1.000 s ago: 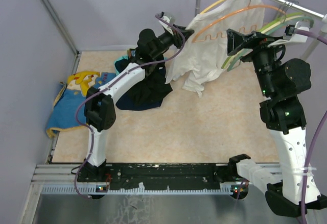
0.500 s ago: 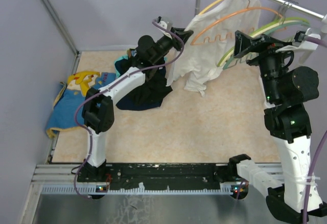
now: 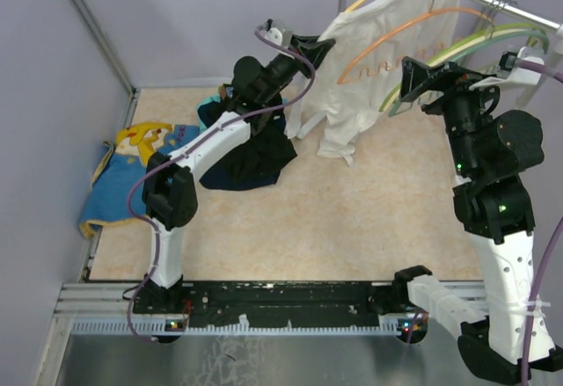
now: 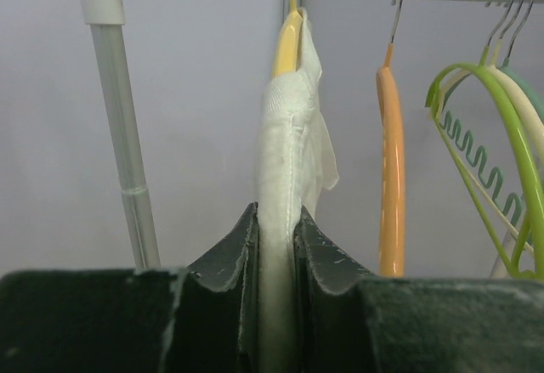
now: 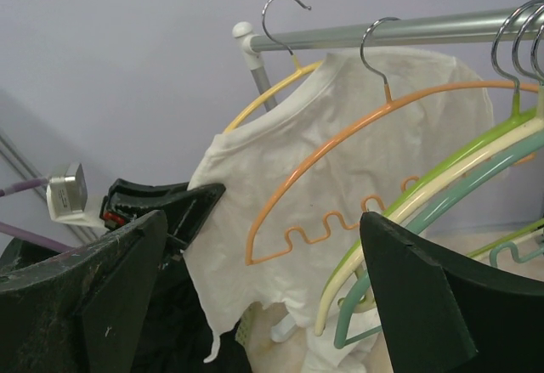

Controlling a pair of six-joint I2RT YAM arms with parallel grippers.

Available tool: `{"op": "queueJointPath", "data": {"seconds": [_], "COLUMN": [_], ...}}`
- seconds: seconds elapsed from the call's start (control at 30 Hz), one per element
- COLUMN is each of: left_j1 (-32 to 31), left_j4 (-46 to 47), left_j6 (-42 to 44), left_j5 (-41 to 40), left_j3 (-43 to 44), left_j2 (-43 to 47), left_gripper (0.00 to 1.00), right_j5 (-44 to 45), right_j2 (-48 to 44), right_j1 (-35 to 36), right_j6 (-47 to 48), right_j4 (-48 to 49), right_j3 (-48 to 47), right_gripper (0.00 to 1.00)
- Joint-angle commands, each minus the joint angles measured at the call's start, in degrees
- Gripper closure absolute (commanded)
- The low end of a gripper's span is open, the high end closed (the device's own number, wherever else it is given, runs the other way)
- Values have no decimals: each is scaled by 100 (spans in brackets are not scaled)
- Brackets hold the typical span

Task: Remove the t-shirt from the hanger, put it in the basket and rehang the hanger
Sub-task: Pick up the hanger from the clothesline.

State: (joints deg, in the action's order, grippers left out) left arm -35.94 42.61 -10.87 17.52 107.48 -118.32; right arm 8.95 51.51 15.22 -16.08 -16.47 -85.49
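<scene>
T-shirt (image 4: 285, 135), perhaps sleeve, inside left gripper (image 4: 276, 217)

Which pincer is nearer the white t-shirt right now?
Left. The left pincer is shut on the t-shirt, with fabric between its fingers. The right pincer is open beside the orange hanger, not touching the shirt.

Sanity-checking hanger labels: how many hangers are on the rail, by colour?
yellow hanger: 1 (carrying the t-shirt)
orange hanger: 1
lime green hanger: 1
cream hanger: 1
teal hanger: 1
Total: 5
</scene>
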Motion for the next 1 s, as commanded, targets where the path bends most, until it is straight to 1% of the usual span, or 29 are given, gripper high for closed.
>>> {"op": "queueJointPath", "data": {"seconds": [0.0, 0.2, 0.43, 0.53, 0.77, 0.87, 0.97], "left_j1": [-70, -73, -77, -79, -79, -79, -79], "left_j4": [669, 819, 1275, 1369, 1253, 1278, 1325], "left_j6": [-51, 93, 263, 324, 290, 270, 305], "left_j5": [-81, -219, -547, -648, -622, -646, -730], "left_j3": [163, -607, -1546, -1619, -1194, -1322, -1696], "left_j2": [154, 722, 1414, 1547, 1344, 1410, 1684], "left_gripper": [100, 100, 100, 100, 100, 100, 100], "right_j5": [53, 36, -184, -225, -236, -256, -306], "right_j2": [-43, -32, 150, 184, 159, 177, 242], "right_j1": [33, 33, 29, 31, 31, 33, 33], "right_j6": [122, 99, 27, -7, -19, 5, 19], "right_j4": [107, 125, 163, 177, 128, 124, 97], "right_j3": [-210, -246, -311, -332, -380, -432, -527], "right_gripper": [5, 6, 8, 8, 8, 8, 8]}}
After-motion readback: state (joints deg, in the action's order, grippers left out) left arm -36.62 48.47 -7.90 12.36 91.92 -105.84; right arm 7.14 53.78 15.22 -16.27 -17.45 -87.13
